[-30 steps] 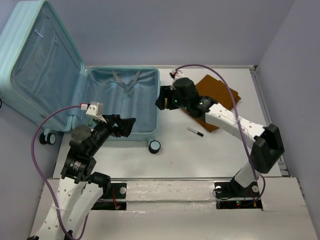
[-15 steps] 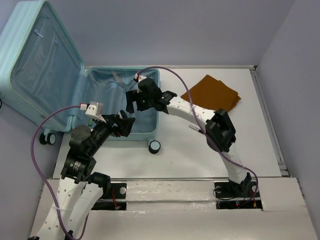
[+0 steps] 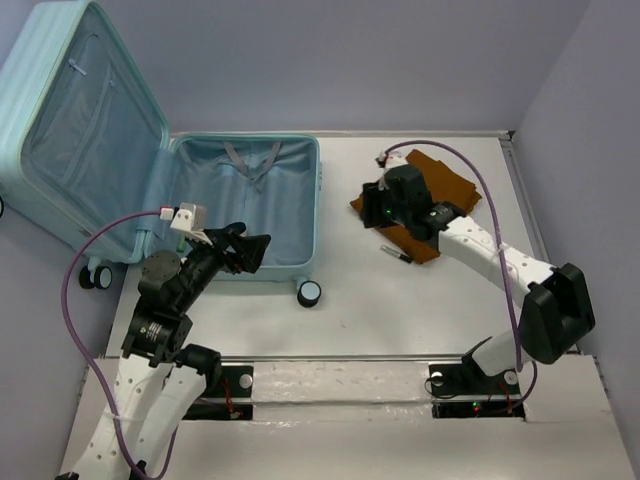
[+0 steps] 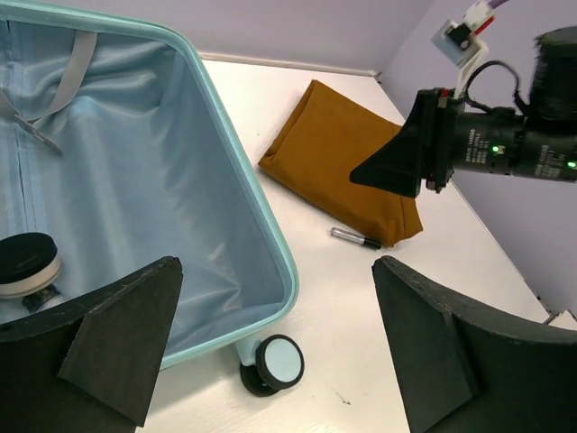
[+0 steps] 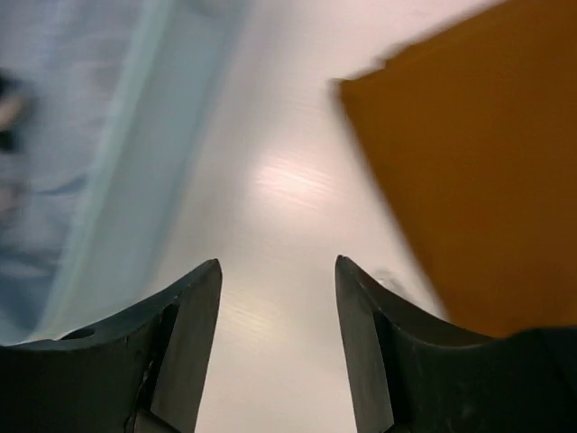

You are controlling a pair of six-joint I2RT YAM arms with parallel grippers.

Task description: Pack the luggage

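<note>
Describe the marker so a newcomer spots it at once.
Right of the open blue suitcase lies a folded brown cloth. Just off its near edge, on the white table, is the marker: thin, dark with a silvery end, the only slender thing there.

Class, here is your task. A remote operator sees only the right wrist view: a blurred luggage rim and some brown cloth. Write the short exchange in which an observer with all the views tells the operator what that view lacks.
Operator: Is anything inside the luggage?
Observer: Yes, a round black-topped item lies in the luggage.
Operator: Is anything loose near the cloth?
Observer: A marker lies on the table at the brown cloth's near edge.
Operator: And the left pincer?
Observer: The left pincer is open and hovers over the luggage's near part.
</note>
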